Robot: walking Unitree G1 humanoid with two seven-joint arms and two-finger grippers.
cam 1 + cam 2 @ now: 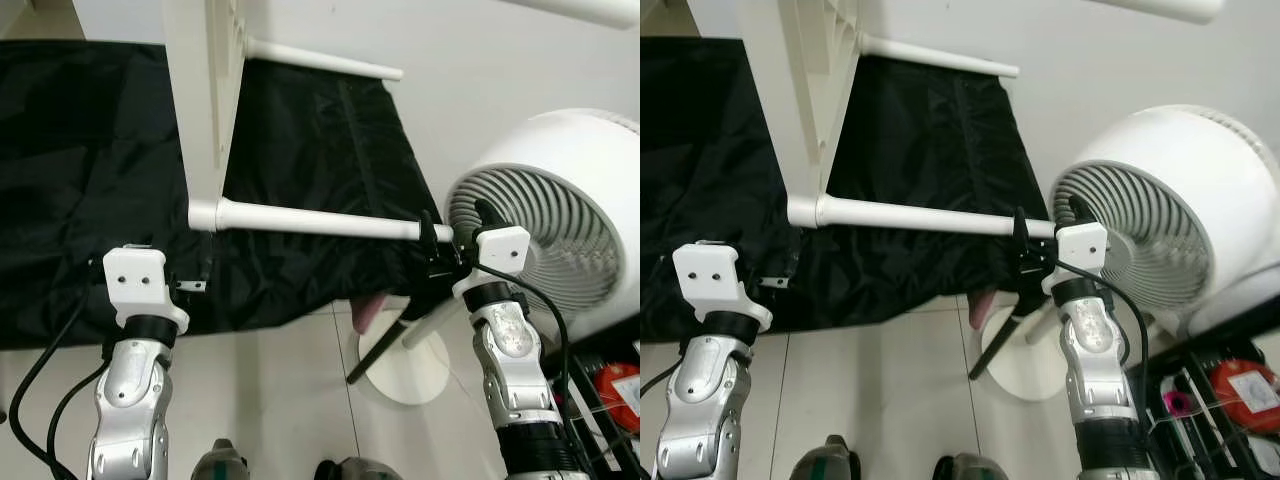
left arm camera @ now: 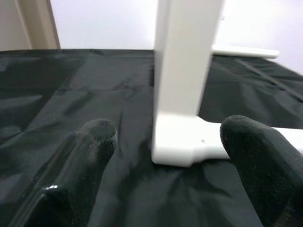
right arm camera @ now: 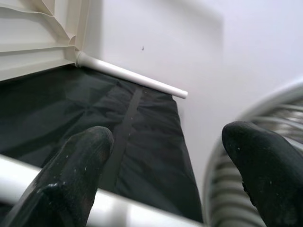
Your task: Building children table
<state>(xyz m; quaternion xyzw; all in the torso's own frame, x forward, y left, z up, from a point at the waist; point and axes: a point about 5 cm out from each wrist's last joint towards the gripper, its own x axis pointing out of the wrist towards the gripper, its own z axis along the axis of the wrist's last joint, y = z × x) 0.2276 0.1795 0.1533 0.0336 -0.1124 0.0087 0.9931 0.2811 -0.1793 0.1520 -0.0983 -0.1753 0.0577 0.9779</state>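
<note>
The white children's table (image 1: 205,100) stands on its edge on a black sheet (image 1: 90,170), with its legs sticking out sideways. The near leg (image 1: 320,221) runs level to the right from the lower corner (image 2: 177,142). A far leg (image 1: 320,58) juts out higher up. My right gripper (image 1: 455,235) is at the free end of the near leg, open, and the leg (image 3: 118,208) crosses close under its fingers (image 3: 80,161). My left gripper (image 2: 173,142) is open just in front of the lower corner, without touching it.
A big white fan (image 1: 560,210) on a round base (image 1: 405,370) stands right behind my right gripper. A red item (image 1: 620,385) and cables lie at the lower right. A white wall (image 1: 500,60) is beyond, with a tiled floor (image 1: 290,380) in front.
</note>
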